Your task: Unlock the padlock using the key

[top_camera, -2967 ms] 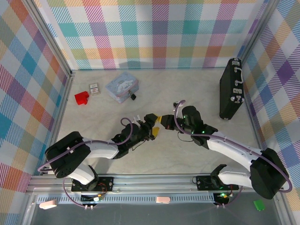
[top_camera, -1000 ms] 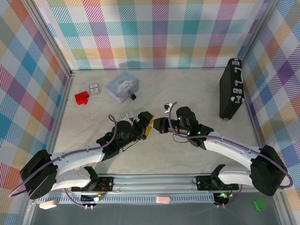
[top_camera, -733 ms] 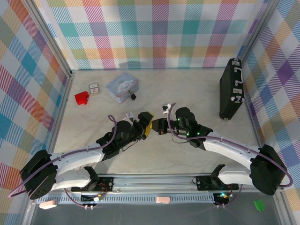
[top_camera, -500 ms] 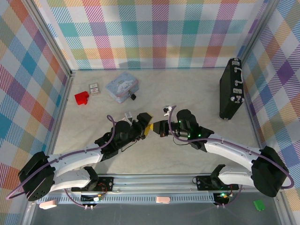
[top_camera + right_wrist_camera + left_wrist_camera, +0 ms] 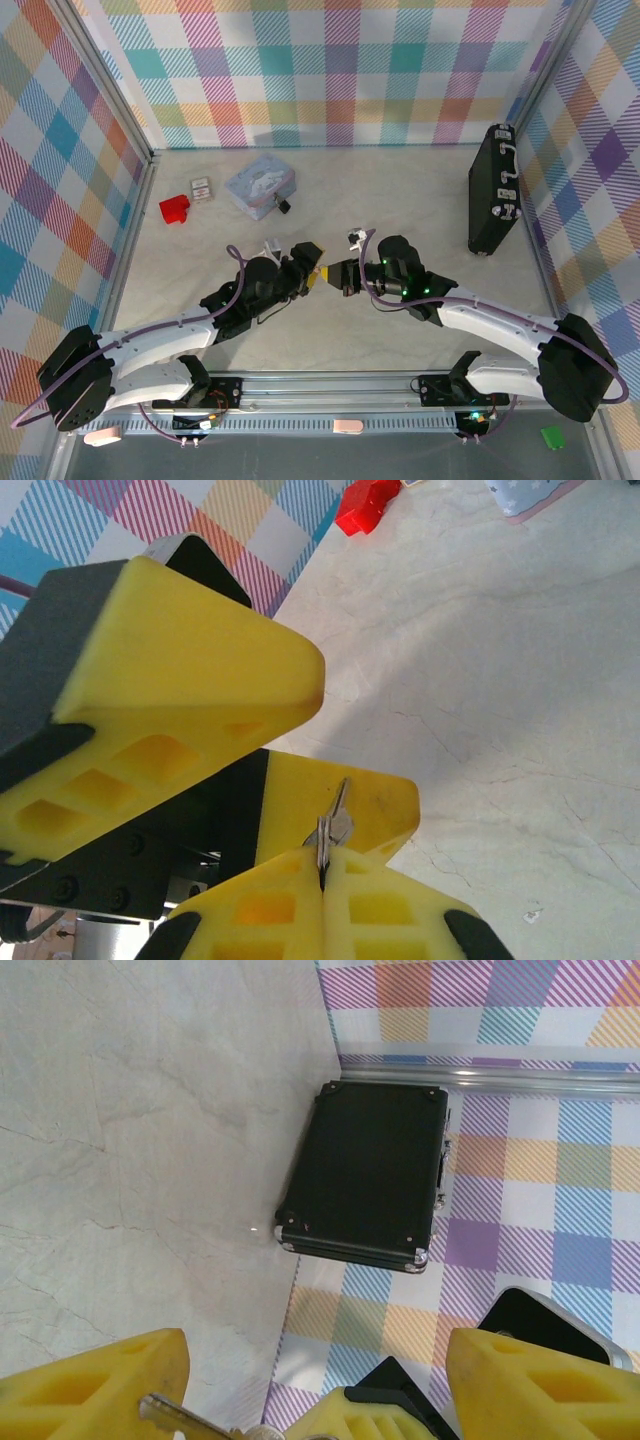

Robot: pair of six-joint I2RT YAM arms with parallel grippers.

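Plaid walls close in a pale marbled table (image 5: 420, 200). From above, the left gripper (image 5: 314, 262) and the right gripper (image 5: 336, 272) meet tip to tip at mid-table, too small there to read what lies between them. The right wrist view supplies it: the right gripper's yellow pads are pressed together on the key (image 5: 330, 825), whose silvery end sticks up between the left gripper's spread fingers (image 5: 190, 670), close to the lower one. The left wrist view shows those jaws standing apart with nothing clamped, the key beside one pad, and the black case (image 5: 365, 1175) against the wall beyond. Overhead, the padlock (image 5: 284, 206) lies well apart from both grippers, touching the pale blue tin (image 5: 260, 184), near a red block (image 5: 175, 208) and a small card (image 5: 202, 188).
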